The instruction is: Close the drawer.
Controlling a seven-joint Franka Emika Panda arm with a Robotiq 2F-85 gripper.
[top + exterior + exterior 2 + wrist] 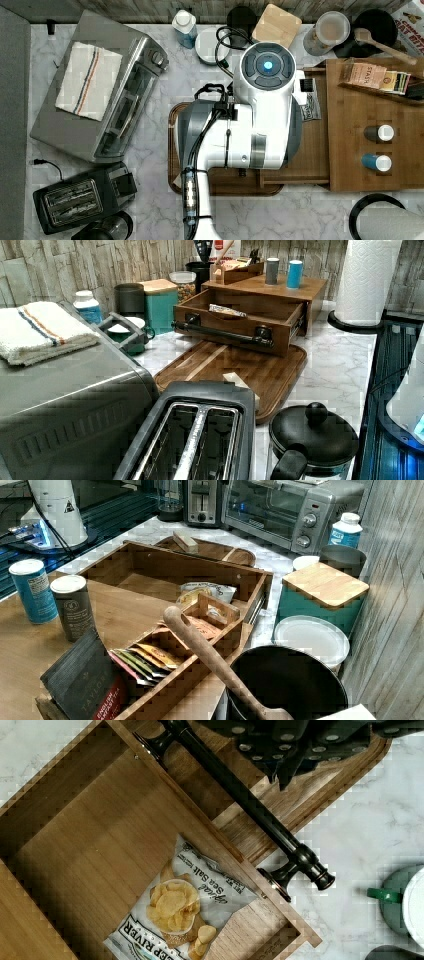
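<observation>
The chip bag [187, 912] reads "Sea Salt"; the dark box [85, 685] reads "TAYLOR".

Most of the drawer [315, 150] under the arm in the top view; tool [290, 750] cropped, perhaps closed.

A kitchen: marble table [310, 210] with toaster oven [100, 90], toaster [75, 200], paper towels [367, 280] and tea bags [145, 660].

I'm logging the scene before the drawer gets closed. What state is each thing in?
drawer: pulled out over the wooden tray
chip bag: lying flat inside the drawer
toaster: slots empty
toaster oven: door shut
gripper: above the drawer's handle
</observation>
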